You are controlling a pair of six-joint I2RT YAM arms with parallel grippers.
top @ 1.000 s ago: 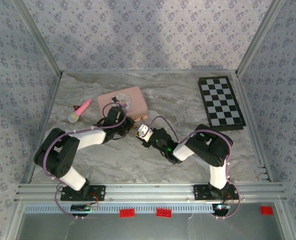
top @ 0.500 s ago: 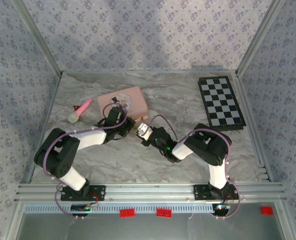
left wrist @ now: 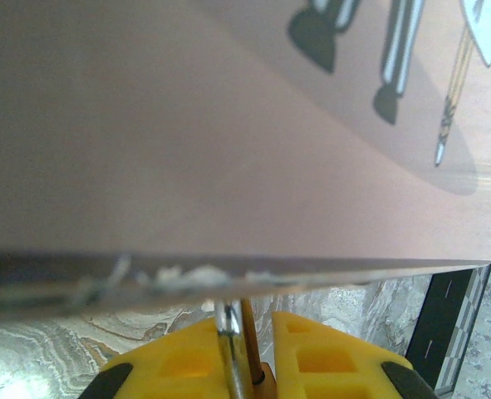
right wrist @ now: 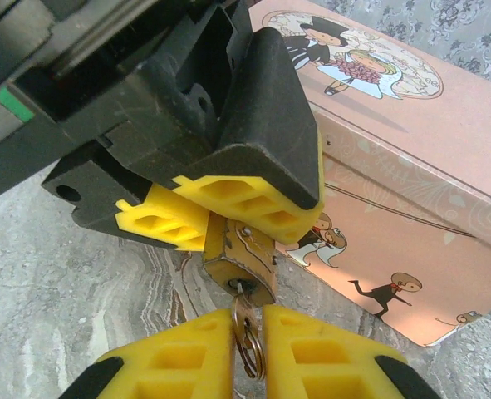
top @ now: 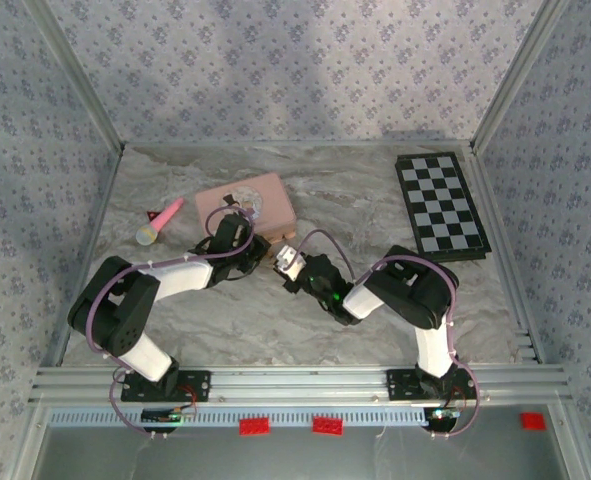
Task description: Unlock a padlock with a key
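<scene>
Just before the box sits the padlock — microphone to the box's left, chessboard far right.

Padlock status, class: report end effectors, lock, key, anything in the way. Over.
Left end effector shut on padlock. Right end effector closing on key, tip in keyhole. Pink box close behind, clear of the key.

Both arms reach inward, left gripper clamped and right gripper closing, tips seemingly nearly meeting.

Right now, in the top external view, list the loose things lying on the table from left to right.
pink toy microphone → pink box → chessboard
</scene>
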